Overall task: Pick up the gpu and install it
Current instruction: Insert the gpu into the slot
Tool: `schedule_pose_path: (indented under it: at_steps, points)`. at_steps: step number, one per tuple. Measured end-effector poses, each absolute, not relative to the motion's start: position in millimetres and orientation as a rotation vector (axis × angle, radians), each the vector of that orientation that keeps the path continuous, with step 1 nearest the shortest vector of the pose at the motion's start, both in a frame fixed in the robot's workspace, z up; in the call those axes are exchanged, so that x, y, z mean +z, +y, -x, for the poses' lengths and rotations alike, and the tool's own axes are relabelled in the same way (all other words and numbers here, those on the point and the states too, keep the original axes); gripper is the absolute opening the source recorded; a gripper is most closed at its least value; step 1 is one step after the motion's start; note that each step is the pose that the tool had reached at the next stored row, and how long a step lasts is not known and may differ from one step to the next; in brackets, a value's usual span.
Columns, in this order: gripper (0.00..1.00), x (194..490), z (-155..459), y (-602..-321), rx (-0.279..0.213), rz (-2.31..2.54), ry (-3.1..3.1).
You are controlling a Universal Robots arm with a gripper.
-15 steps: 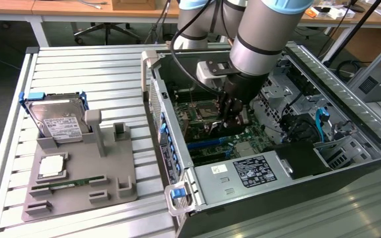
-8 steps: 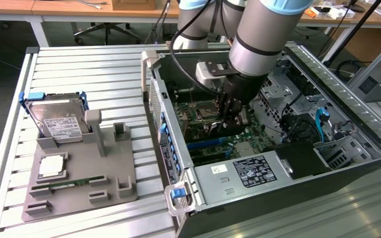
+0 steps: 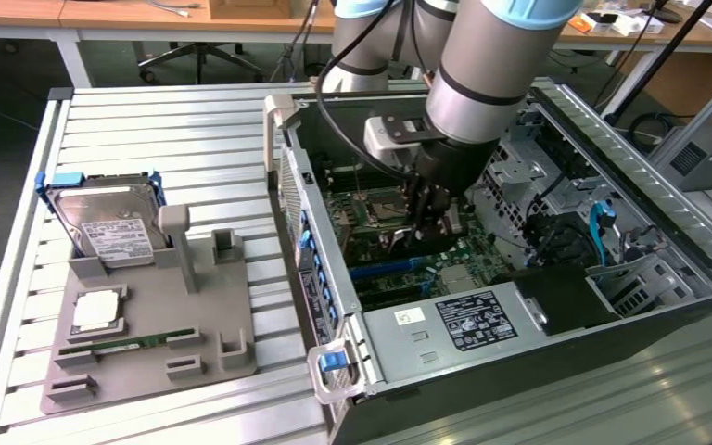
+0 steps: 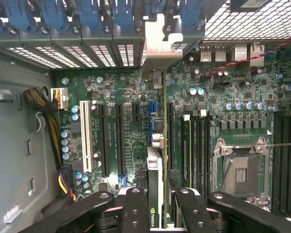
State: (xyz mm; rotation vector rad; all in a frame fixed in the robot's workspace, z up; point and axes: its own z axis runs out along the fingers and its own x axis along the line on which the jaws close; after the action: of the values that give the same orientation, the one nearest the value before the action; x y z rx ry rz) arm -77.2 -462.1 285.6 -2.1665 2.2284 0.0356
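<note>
One end effector (image 4: 160,195) clamped on edge-on gpu (image 4: 153,216), inside case (image 4: 14,97); motherboard (image 4: 116,121) beneath

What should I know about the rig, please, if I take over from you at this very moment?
Gripper: shut on the gpu, inside the open computer case.
The gpu: held edge-on over the motherboard, in line with its long slots, with the silver bracket toward the case's rear wall.
Hard drive and memory stick: on the grey tray, at the exterior view's left.
Done: the gpu is picked up and inside the case.
Left: the install. I cannot tell whether the card sits in a slot, and it is not yet released.
</note>
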Motion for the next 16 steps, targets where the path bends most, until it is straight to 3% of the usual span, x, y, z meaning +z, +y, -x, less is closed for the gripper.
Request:
schedule_pose_path:
  at_steps: [16]
  points:
    - [0.27, 283.5, 79.9, -462.1, 0.035, 2.167, 2.229]
